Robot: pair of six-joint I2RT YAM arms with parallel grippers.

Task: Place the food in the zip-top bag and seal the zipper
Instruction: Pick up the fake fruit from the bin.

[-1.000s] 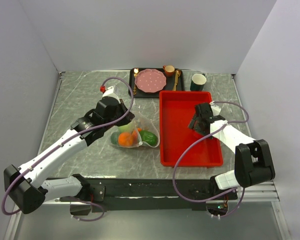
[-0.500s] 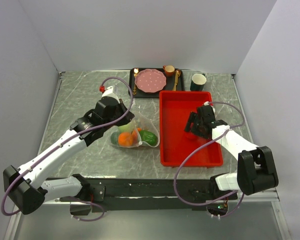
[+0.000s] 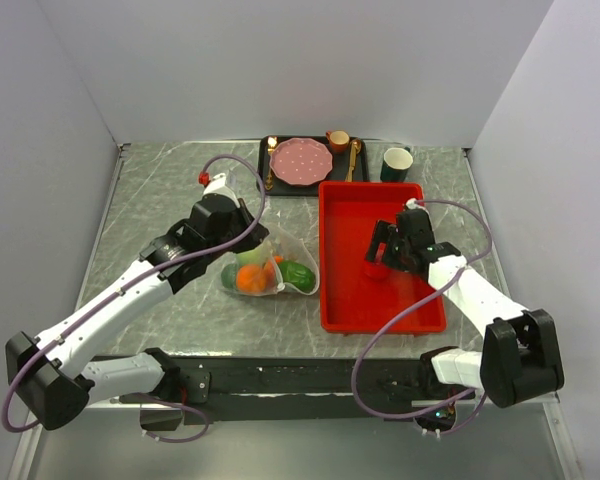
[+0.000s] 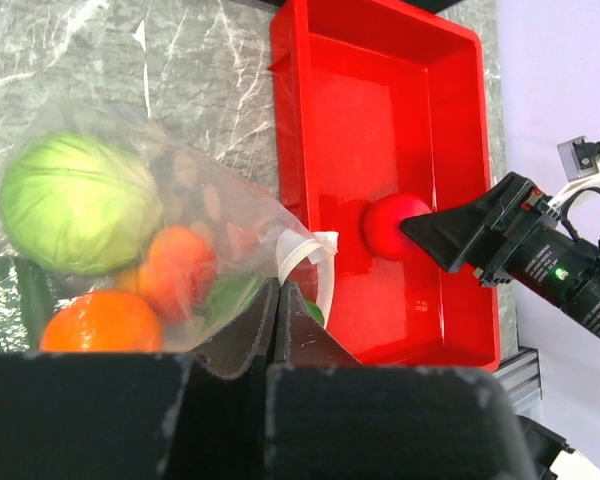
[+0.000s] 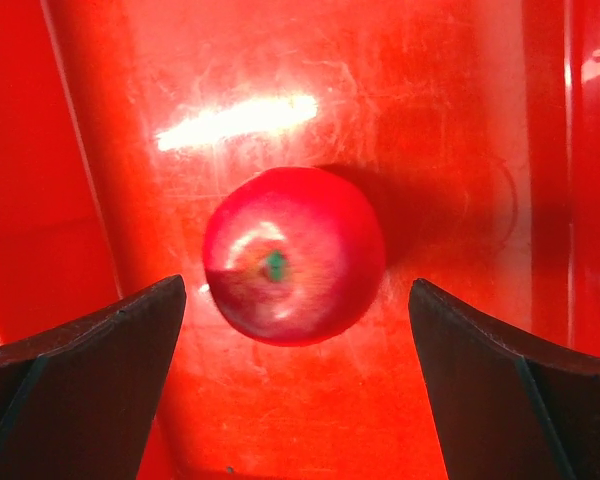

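**Apple between spread fingers, bag pinched at its mouth**

Apple first: the red apple (image 5: 293,255) lies alone on the floor of the red tray (image 3: 355,210). In the top view this is at about 3 o'clock from the zip-top bag (image 4: 180,200). The right gripper (image 5: 295,295) hangs over it, spread wide. Its fingers (image 5: 100,340) stand at 8 and 4 o'clock of the fruit, with a clear gap on each side.

The apple looks smooth, glossy and round, so I judge it to be light and hard, and ready to roll or slip out of a shallow grip. The best hold seems to be across its widest part, with the fingers low enough to pass the middle.

The bag is thin and soft and will not keep its mouth open without help. The left gripper (image 4: 277,310) is pressed together on the edge of the film, just beside the zipper (image 4: 305,250), which curls up as a white strip. The cabbage (image 4: 80,205) and the orange (image 4: 105,335) are already inside.

The right wrist view alone shows that the fingers do not touch the apple, and that its stem end faces up. The left wrist view alone shows the pinch and the white strip. Only the top view shows bag, tray and both arms together.
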